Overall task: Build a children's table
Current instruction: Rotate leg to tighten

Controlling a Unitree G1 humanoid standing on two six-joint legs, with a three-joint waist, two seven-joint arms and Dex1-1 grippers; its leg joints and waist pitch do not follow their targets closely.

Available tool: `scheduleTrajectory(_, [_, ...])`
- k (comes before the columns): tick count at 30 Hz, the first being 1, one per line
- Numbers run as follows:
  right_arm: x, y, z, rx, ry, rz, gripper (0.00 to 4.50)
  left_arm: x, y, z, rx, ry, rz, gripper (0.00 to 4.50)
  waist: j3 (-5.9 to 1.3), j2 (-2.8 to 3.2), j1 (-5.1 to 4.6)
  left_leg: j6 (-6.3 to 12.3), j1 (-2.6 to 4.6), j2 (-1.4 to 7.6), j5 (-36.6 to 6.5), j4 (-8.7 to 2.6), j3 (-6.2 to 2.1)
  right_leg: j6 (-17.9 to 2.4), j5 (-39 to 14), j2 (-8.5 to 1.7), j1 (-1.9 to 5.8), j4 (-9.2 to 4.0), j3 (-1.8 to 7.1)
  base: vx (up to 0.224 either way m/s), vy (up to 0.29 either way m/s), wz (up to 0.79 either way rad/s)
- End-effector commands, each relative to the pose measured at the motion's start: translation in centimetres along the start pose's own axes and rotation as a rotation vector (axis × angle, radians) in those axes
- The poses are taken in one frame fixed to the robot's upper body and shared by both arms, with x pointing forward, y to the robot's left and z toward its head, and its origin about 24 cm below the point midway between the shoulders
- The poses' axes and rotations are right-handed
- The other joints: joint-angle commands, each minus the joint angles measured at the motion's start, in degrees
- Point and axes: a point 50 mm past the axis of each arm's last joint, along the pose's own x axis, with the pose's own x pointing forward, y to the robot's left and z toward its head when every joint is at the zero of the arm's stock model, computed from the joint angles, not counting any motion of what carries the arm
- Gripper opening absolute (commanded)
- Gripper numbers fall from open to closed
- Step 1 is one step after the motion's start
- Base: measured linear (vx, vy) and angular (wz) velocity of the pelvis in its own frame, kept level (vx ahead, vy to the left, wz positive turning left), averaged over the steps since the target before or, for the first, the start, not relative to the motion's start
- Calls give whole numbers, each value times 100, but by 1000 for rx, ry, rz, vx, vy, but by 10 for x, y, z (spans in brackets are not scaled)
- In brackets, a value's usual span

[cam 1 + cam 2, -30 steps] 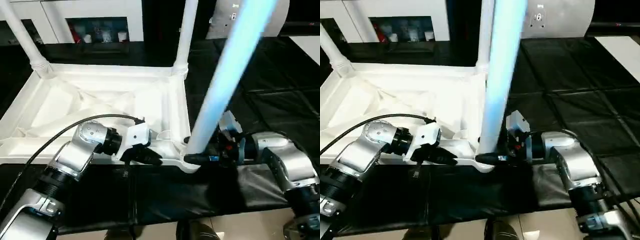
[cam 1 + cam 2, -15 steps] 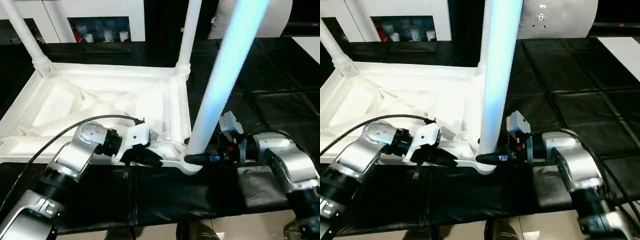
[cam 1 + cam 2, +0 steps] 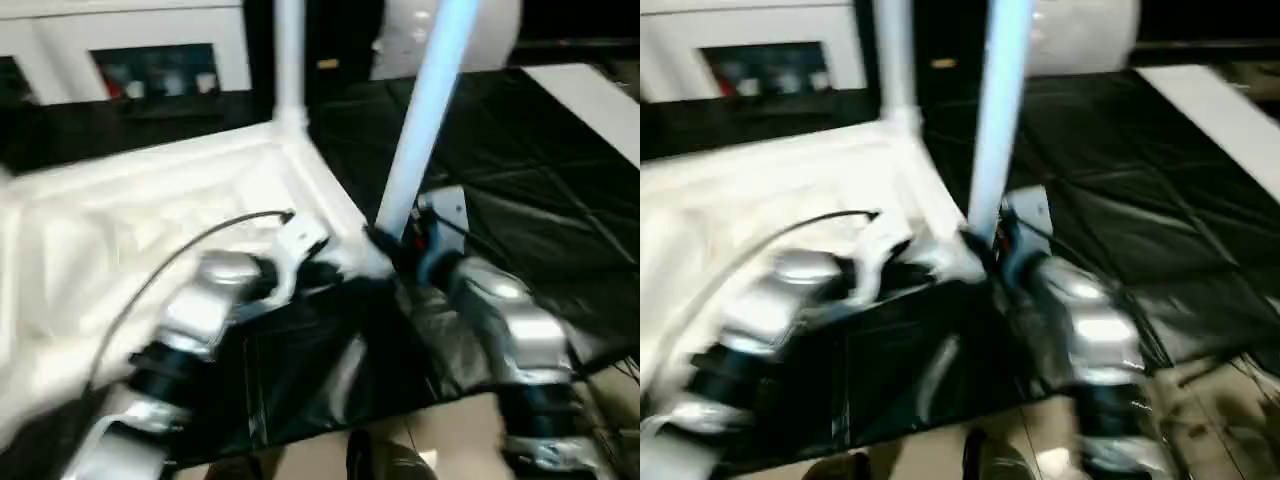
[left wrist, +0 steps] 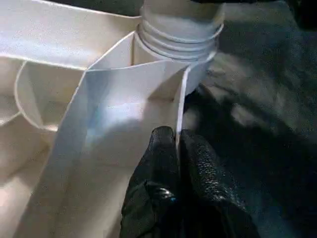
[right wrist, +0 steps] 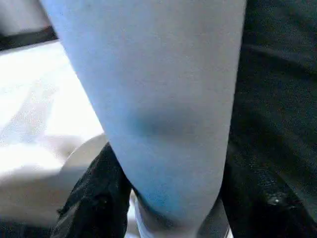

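Since a second ago the view has blurred and the arms have swung the table round counterclockwise on the mat, yet the grips look unchanged: the children's table lies upside down on the black mat, a leg standing in its near right corner socket and another leg upright at the far right corner. The right gripper is closed round the base of the near leg, one black finger on each side, while the left gripper is pinched nearly shut on the thin rim wall just beside that socket. To seat the leg well I would keep the rim pinned and drive the leg straight down along its own axis (any lean would likely jam it). The black quilted mat covers the work surface; white cabinets stand far behind, pale floor at the near edge.
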Motion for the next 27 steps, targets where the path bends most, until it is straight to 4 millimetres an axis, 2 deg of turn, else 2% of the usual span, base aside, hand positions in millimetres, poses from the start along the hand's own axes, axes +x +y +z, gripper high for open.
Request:
scheduleTrajectory(1, [9, 63, -30, 123, 127, 245, 277, 8, -8, 44, 37, -153, 74, 0, -211, -51, -6, -13, 461, -118, -3046, -177, -2, 278, -4851, -349, -221, -1044, -21, 0, 0, 0])
scheduleTrajectory(2, [10, 63, -28, 103, 112, 234, 277, 8, -9, 44, 36, -151, 71, 0, -268, -33, -42, 171, 218, -163, -2150, -90, 9, 620, -5155, -475, 79, -1101, -196, 66, 13, -24])
scheduleTrajectory(3, [11, 63, -27, 95, 100, 226, 277, 8, -10, 44, 39, -149, 69, 0, -323, 117, -88, 216, -137, 113, -2162, -327, -181, 693, -4320, -508, 481, -867, -234, 66, 13, -24])
scheduleTrajectory(4, [11, 63, -25, 98, 86, 223, 295, 8, -11, 44, 44, -145, 62, 0, -329, 206, -86, 209, -343, 348, -2545, -508, -344, 610, -3604, -459, 655, -490, -140, 82, 49, -35])
scheduleTrajectory(5, [11, 59, -24, 84, 69, 214, 312, 6, -10, 43, 58, -139, 52, 0, -380, 268, -81, 189, -329, 628, -3221, -762, -549, 83, -1542, -424, 619, 178, 242, 0, 0, 0])
scheduleTrajectory(6, [10, 56, -22, 59, 52, 216, 322, 4, -9, 41, 70, -133, 43, 0, -343, 159, -96, 37, -130, 342, -3381, -626, -390, -364, -1524, -457, 275, -219, 288, 0, 0, 0])
scheduleTrajectory(7, [10, 56, -22, 59, 52, 216, 322, 4, -9, 41, 70, -133, 43, 0, -356, 1, -128, 31, -139, 112, -2949, -476, -296, -292, -2419, -480, 236, -386, 279, 67, -31, 10])
scheduleTrajectory(8, [6, 43, -19, -11, 21, 232, 338, -2, -5, 35, 109, -119, 16, 0, -376, -67, -18, 189, -62, -133, -1856, -275, -128, -50, -3904, -516, 165, -614, 314, 83, -52, 8])
scheduleTrajectory(9, [6, 43, -19, -11, 21, 232, 338, -2, -5, 35, 109, -119, 16, 0, -436, -75, 76, 428, -265, -93, -905, -323, -138, -57, -3714, -547, 318, -488, 418, 83, -52, 8])
scheduleTrajectory(10, [2, 36, -16, -37, 1, 261, 353, -7, -4, 31, 127, -112, -7, 0, -459, -21, 119, 501, -309, -44, -562, -347, -142, -123, -3290, -513, 341, -435, 415, 75, -50, 3])
scheduleTrajectory(11, [1, 33, -15, -49, -6, 272, 353, -9, -3, 29, 134, -111, -19, 0, -518, 47, 156, 631, -275, 80, -90, -347, -165, -447, -2121, -430, 275, -302, 403, 75, -53, 10])
scheduleTrajectory(12, [-7, 20, -11, -107, -32, 345, 363, -16, 0, 22, 146, -98, -50, 0, -537, 41, 160, 773, -231, 111, 152, -297, -138, -794, -1211, -374, 210, -204, 408, 75, -53, 10])
scheduleTrajectory(13, [-11, 14, -9, -128, -36, 369, 370, -20, 1, 19, 161, -93, -69, 0, -571, 54, 184, 858, -232, 129, 285, -280, -149, -990, -790, -379, 235, -127, 406, 72, -39, 7])
scheduleTrajectory(14, [-14, 10, -8, -144, -39, 388, 370, -22, 1, 17, 176, -88, -85, 0, -616, 11, 186, 1130, -331, 88, 700, -238, -152, -1235, 56, -350, 331, 11, 402, 63, -28, 4])
scheduleTrajectory(15, [-22, 3, -7, -175, -30, 447, 384, -26, 5, 13, 186, -72, -90, 0, -619, 35, 200, 1399, -292, 106, 931, -209, -132, -1468, 556, -348, 255, 58, 411, 63, -28, 4])
scheduleTrajectory(16, [-28, -1, -6, -202, -19, 494, 394, -30, 8, 10, 193, -61, -94, 0, -598, 1, 203, 1517, -310, 96, 920, -203, -129, -1515, 593, -332, 258, 53, 399, 0, 0, 0])
scheduleTrajectory(17, [-30, -3, -6, -213, -14, 512, 401, -31, 9, 9, 196, -57, -96, 0, -589, 6, 255, 1628, -308, 116, 837, -199, -128, -1534, 438, -345, 285, 51, 391, 0, 0, 0])
scheduleTrajectory(19, [-44, -11, -5, -248, 16, 610, 420, -37, 15, 3, 216, -37, -114, 0, -566, -3, 312, 1593, -308, 131, 551, -207, -116, -1392, -199, -357, 288, -26, 373, 0, 0, 0])
scheduleTrajectory(21, [-56, -18, -3, -273, 41, 688, 434, -44, 19, -1, 228, -19, -141, 0, -518, -6, 356, 1338, -286, 145, 121, -240, -114, -1085, -1145, -354, 282, -137, 368, 0, 0, 0])
scheduleTrajectory(22, [-62, -21, 0, -275, 51, 724, 443, -47, 19, -2, 250, -19, -176, 0, -495, -6, 349, 1264, -285, 155, -1, -253, -110, -1026, -1372, -351, 264, -165, 368, 0, 0, 0])
scheduleTrajectory(23, [-67, -24, 2, -277, 59, 754, 448, -50, 20, -3, 264, -13, -205, 0, -463, -16, 345, 1103, -257, 153, -328, -277, -108, -889, -1874, -354, 256, -240, 357, 0, 0, 0])
scheduleTrajectory(24, [-69, -25, 3, -279, 61, 765, 448, -51, 20, -3, 267, -10, -215, 0, -450, -38, 327, 943, -273, 126, -537, -299, -114, -735, -2245, -351, 286, -282, 341, 0, 0, 0])
scheduleTrajectory(25, [-75, -32, 9, -309, 82, 794, 448, -58, 20, -7, 310, 14, -288, 0, -431, -54, 327, 804, -244, 118, -700, -313, -109, -571, -2590, -361, 258, -343, 345, 0, 0, 0])
scheduleTrajectory(27, [-78, -38, 13, -337, 99, 789, 448, -63, 20, -11, 356, 45, -357, 0, -432, -40, 336, 689, -208, 111, -804, -323, -98, -420, -2861, -369, 231, -373, 362, 0, 0, 0])
